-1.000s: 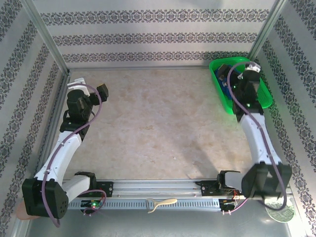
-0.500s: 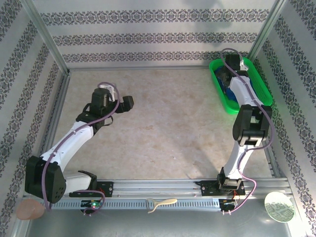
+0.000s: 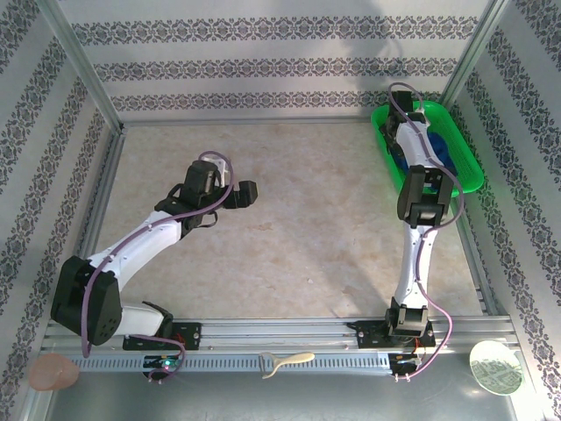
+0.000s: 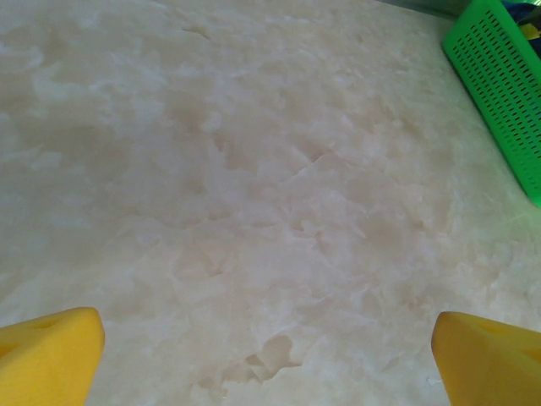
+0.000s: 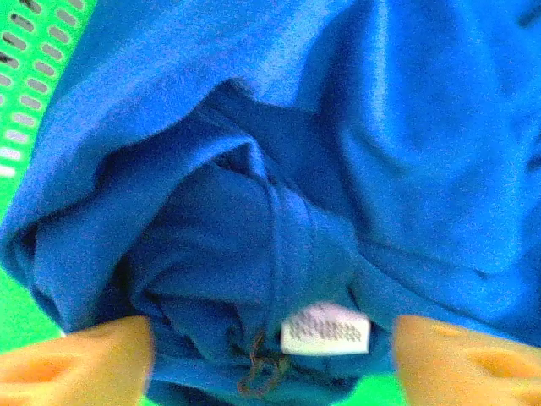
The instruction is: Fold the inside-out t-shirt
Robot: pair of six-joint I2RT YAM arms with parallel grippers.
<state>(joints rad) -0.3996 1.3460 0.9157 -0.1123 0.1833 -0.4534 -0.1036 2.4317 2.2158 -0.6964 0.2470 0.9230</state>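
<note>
Shirt (image 5: 338,169) | bunched in basket (image 3: 471,172) at table's (image 4: 254,169) 1 o'clock, tag (image 5: 325,328) showing | right gripper (image 5: 270,351) fingers spread wide, close over it | left gripper (image 4: 269,355) spread above table, 10 o'clock of centre

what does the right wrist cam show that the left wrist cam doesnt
Right wrist: the bunched blue t-shirt up close, with its white tag between the orange fingers of the open right gripper. Left wrist: bare table beneath the open left gripper, its yellow fingertips wide apart. Both: the green basket, at the left edge beside the t-shirt in the right wrist view, and off at the top right in the left wrist view.
</note>
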